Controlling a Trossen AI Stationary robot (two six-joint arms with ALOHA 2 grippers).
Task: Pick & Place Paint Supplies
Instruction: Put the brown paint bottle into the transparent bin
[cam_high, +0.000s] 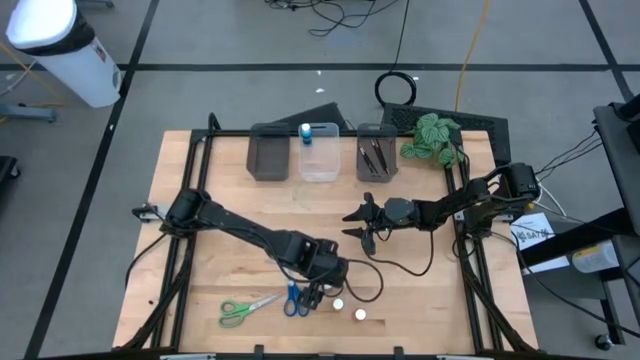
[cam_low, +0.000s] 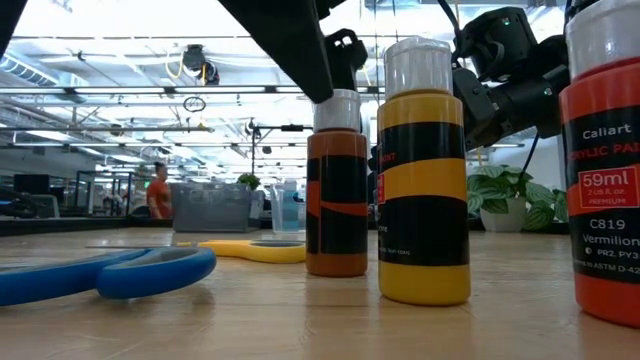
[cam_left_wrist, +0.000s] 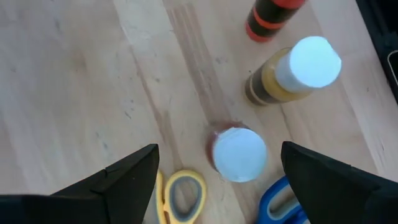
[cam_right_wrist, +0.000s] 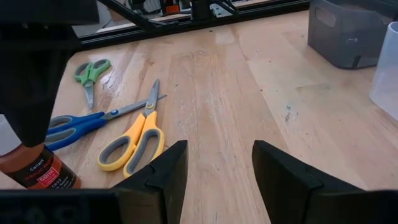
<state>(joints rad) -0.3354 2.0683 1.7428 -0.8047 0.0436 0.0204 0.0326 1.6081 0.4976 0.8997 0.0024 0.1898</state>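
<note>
My left gripper (cam_high: 322, 288) (cam_left_wrist: 219, 149) hangs open, pointing down over the near middle of the table. Its fingers stand on either side of a brown paint bottle's white cap (cam_left_wrist: 239, 154) without touching it. A yellow bottle (cam_left_wrist: 292, 71) (cam_low: 423, 180) and a red bottle (cam_left_wrist: 270, 15) (cam_low: 605, 160) stand upright beside it. Yellow scissors (cam_right_wrist: 134, 140), blue scissors (cam_right_wrist: 74, 124) (cam_high: 295, 300) and green scissors (cam_high: 245, 310) lie flat nearby. Thin dark brushes (cam_high: 375, 155) lie in the right grey bin. My right gripper (cam_high: 358, 222) (cam_right_wrist: 219, 158) hovers open at mid-table, holding nothing.
Along the far edge stand a grey bin (cam_high: 268, 150), a clear bin (cam_high: 318, 160) holding a white-capped blue bottle (cam_high: 305, 132), and another grey bin (cam_high: 377, 172). A green leafy plant (cam_high: 432, 135) sits at the far right corner. Bare wood (cam_high: 230, 260) lies left of the scissors.
</note>
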